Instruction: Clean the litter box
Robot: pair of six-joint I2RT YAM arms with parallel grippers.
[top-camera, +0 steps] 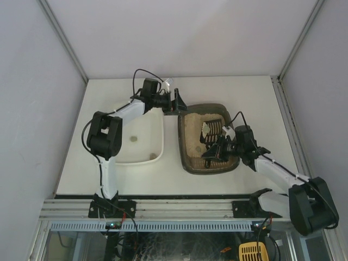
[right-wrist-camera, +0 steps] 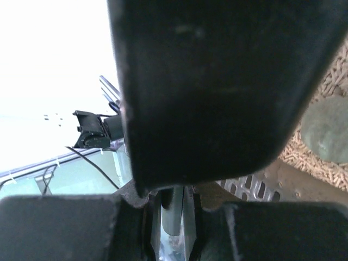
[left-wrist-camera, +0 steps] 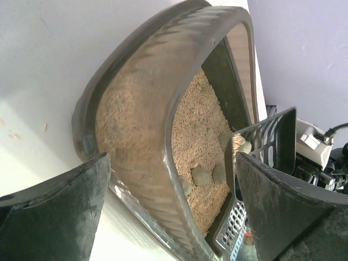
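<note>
The litter box point(top-camera: 182, 149) sits right of the table's point(top-camera: 244, 92) middle, its left wall just beside the white tray point(top-camera: 155, 157). Greyish clumps point(left-wrist-camera: 202, 175) lie in the beige litter. The black slotted scoop point(top-camera: 213, 129) stands tilted over the middle of the box, its handle clenched in the right gripper point(top-camera: 220, 148). The left gripper point(top-camera: 176, 102) hangs at the box's far left corner, its fingers point(left-wrist-camera: 54, 217) spread wide either side of the rim and grasping nothing. To my eye this is the scooping step. Next, the scoop needs to carry the clump on it to the white tray. The left fingers may need to close on the rim to steady the box.
</note>
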